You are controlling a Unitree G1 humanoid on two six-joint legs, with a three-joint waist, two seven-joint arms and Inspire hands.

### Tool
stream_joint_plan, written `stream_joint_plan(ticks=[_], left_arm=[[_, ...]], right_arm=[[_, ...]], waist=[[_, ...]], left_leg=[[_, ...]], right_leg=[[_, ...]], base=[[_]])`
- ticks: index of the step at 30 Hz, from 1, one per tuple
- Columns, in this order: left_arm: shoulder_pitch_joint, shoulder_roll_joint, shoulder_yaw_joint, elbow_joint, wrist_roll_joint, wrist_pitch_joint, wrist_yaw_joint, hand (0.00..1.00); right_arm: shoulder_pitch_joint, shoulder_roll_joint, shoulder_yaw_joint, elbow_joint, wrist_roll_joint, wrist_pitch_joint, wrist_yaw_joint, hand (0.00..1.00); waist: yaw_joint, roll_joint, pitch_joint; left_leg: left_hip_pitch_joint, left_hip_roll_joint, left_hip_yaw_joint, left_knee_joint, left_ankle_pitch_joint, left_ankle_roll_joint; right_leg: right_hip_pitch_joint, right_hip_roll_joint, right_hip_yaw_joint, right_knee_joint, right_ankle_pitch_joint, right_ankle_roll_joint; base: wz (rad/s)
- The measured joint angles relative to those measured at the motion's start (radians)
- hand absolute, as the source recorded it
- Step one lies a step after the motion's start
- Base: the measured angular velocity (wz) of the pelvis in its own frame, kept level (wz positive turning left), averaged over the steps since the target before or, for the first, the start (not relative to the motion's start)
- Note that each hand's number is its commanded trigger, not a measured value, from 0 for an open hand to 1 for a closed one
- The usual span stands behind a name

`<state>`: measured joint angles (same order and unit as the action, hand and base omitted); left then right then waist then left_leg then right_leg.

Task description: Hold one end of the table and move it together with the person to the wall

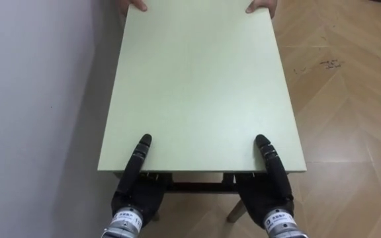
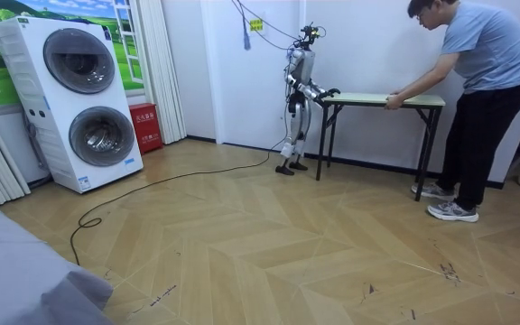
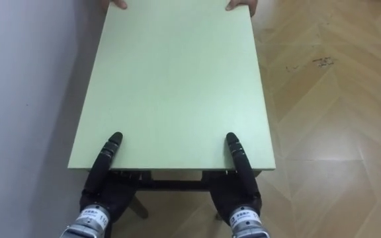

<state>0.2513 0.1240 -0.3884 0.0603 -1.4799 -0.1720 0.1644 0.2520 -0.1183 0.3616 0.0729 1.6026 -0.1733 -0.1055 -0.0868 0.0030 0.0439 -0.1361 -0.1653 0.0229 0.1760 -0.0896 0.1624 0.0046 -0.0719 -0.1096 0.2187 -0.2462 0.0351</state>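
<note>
1. Floor [image 1: 349,99] is lying open at frame right; wall [image 1: 32,99] is crowding the table [image 1: 197,79] along its left edge.
2. The table, centre frame, is looking stiff, fairly light and smooth; its end edges suit gripping.
3. Person's hands [image 1: 260,6] are holding the top end.
4. Left hand [image 1: 137,195] and right hand [image 1: 266,192] are meeting the bottom edge; whether they are clamping it cannot be told.

Bright, even indoor light. Desk [image 1: 197,86] top evenly lit, matte. Deep shadow under its near edge. Wall [image 1: 32,119] along the desk's left edge is greyer and shaded. Floor [image 1: 349,132] past the right edge has a soft sheen. Room view: white wall bright, soft shadow under the desk, faint one at the person's [image 2: 481,99] feet.
</note>
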Motion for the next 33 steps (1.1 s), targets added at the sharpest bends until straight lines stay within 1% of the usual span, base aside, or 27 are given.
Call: stream_joint_plan(ticks=[1,9,10,11,12,13,16,19,21,22,23,24,25,26,28,31,33], left_arm=[[0.000,-0.001,0.000,0.004,0.003,0.001,0.000,1.00],[-0.001,-0.005,0.010,0.016,0.010,0.016,0.000,1.00],[-0.001,-0.008,0.013,0.016,0.015,0.019,0.000,0.77],[-0.001,-0.014,0.016,0.018,0.022,0.019,0.000,0.35],[-0.001,-0.016,0.017,0.019,0.024,0.019,0.000,0.00],[-0.001,-0.019,0.021,0.020,0.029,0.023,0.000,0.00],[-0.001,-0.022,0.035,0.023,0.046,0.042,0.000,0.00],[-0.001,-0.019,0.034,0.030,0.114,0.065,-0.001,0.00],[-0.001,-0.010,0.030,0.030,0.171,0.077,-0.021,0.00],[-0.001,-0.002,0.027,0.030,0.216,0.085,-0.042,0.00],[-0.001,0.005,0.023,0.030,0.258,0.093,-0.063,0.00],[-0.001,0.005,0.023,0.030,0.280,0.099,-0.065,0.00],[-0.001,0.003,0.024,0.033,0.323,0.110,-0.067,0.00],[-0.001,0.003,0.027,0.036,0.358,0.123,-0.073,0.00],[-0.001,0.003,0.029,0.042,0.386,0.138,-0.094,0.00],[-0.001,0.000,0.027,0.049,0.406,0.154,-0.135,0.00],[-0.001,0.001,0.027,0.052,0.426,0.168,-0.150,0.00]], right_arm=[[0.000,0.000,0.000,0.003,0.000,-0.001,0.000,1.00],[0.000,0.005,-0.001,0.013,-0.001,-0.001,0.001,1.00],[0.000,0.006,-0.001,0.013,-0.001,-0.002,0.002,0.95],[0.000,0.006,-0.002,0.014,-0.001,-0.002,0.002,0.51],[0.000,0.006,-0.002,0.014,-0.001,-0.002,0.003,0.04],[0.000,0.006,-0.002,0.015,-0.001,-0.002,0.004,0.00],[0.000,0.008,-0.003,0.024,-0.001,0.001,0.016,0.00],[0.001,0.002,-0.003,0.062,-0.076,0.006,0.072,0.00],[-0.005,-0.008,-0.006,0.071,-0.101,0.020,0.083,0.00],[-0.005,-0.015,-0.012,0.080,-0.123,0.025,0.092,0.00],[-0.005,-0.014,-0.016,0.092,-0.140,0.027,0.099,0.00],[-0.004,-0.014,-0.020,0.099,-0.152,0.031,0.103,0.00],[-0.005,-0.013,-0.031,0.109,-0.167,0.039,0.108,0.00],[-0.003,-0.016,-0.039,0.114,-0.179,0.044,0.108,0.00],[-0.003,-0.016,-0.043,0.118,-0.194,0.044,0.108,0.00],[-0.003,-0.016,-0.045,0.122,-0.200,0.046,0.109,0.00],[-0.003,-0.018,-0.051,0.123,-0.199,0.057,0.112,0.00]], waist=[[0.006,0.000,0.0000],[0.009,0.001,-0.0007],[0.009,0.001,-0.0007],[0.010,0.001,-0.0007],[0.010,0.001,-0.0007],[0.011,0.001,-0.0007],[0.012,0.000,-0.0010],[0.013,0.000,-0.0016],[0.015,0.002,-0.0037],[0.020,0.005,-0.0075],[0.032,0.006,-0.0127],[0.036,0.006,-0.0167],[0.042,0.007,-0.0212],[0.050,0.007,-0.0216],[0.062,0.009,-0.0230],[0.067,0.009,-0.0231],[0.067,0.009,-0.0231]], left_leg=[[0.000,0.000,0.000,0.000,0.000,0.000],[0.009,0.002,-0.001,-0.005,0.000,0.000],[0.009,0.002,-0.001,-0.005,0.000,0.000],[0.009,0.002,-0.002,-0.005,0.000,0.000],[0.009,0.002,-0.002,-0.006,0.000,0.000],[0.009,0.002,-0.002,-0.006,0.000,0.000],[0.010,0.003,-0.002,-0.006,0.000,0.000],[0.022,0.003,-0.002,-0.006,0.000,0.000],[0.023,0.003,-0.003,-0.007,-0.001,0.002],[0.024,0.005,-0.003,-0.007,-0.005,0.008],[0.026,0.006,-0.002,-0.007,-0.005,0.008],[0.026,0.007,-0.002,-0.007,-0.005,0.008],[0.029,0.008,-0.002,-0.006,-0.005,0.008],[0.035,0.009,-0.002,-0.005,-0.005,0.008],[0.036,0.011,-0.001,-0.003,-0.005,0.008],[0.036,0.013,-0.001,0.001,-0.005,0.008],[0.036,0.013,-0.001,0.002,-0.005,0.008]], right_leg=[[0.000,0.000,-0.001,-0.001,0.000,0.000],[0.006,0.001,-0.003,0.000,0.000,0.000],[0.006,0.002,-0.003,0.000,0.000,0.000],[0.006,0.002,-0.003,0.000,0.000,0.000],[0.006,0.002,-0.003,0.000,0.000,0.000],[0.006,0.003,-0.003,0.000,0.000,0.000],[0.007,0.003,-0.003,0.000,0.000,0.000],[0.019,0.003,-0.003,0.001,0.000,0.000],[0.020,0.004,-0.005,0.001,0.000,0.000],[0.021,0.006,-0.005,0.001,0.000,0.000],[0.022,0.008,-0.004,0.001,0.000,0.000],[0.022,0.008,-0.003,0.001,0.001,-0.001],[0.026,0.010,-0.003,0.000,0.002,-0.002],[0.032,0.010,-0.003,0.000,0.002,-0.003],[0.034,0.012,-0.002,0.000,0.003,-0.005],[0.036,0.014,-0.003,0.001,0.005,-0.006],[0.036,0.014,-0.003,0.001,0.005,-0.006]], base=[[-0.07],[0.00],[0.00],[0.00],[0.00],[0.00],[0.00],[0.00],[0.02],[0.00],[0.00],[0.00],[0.00],[0.00],[0.00],[0.00],[0.00]])
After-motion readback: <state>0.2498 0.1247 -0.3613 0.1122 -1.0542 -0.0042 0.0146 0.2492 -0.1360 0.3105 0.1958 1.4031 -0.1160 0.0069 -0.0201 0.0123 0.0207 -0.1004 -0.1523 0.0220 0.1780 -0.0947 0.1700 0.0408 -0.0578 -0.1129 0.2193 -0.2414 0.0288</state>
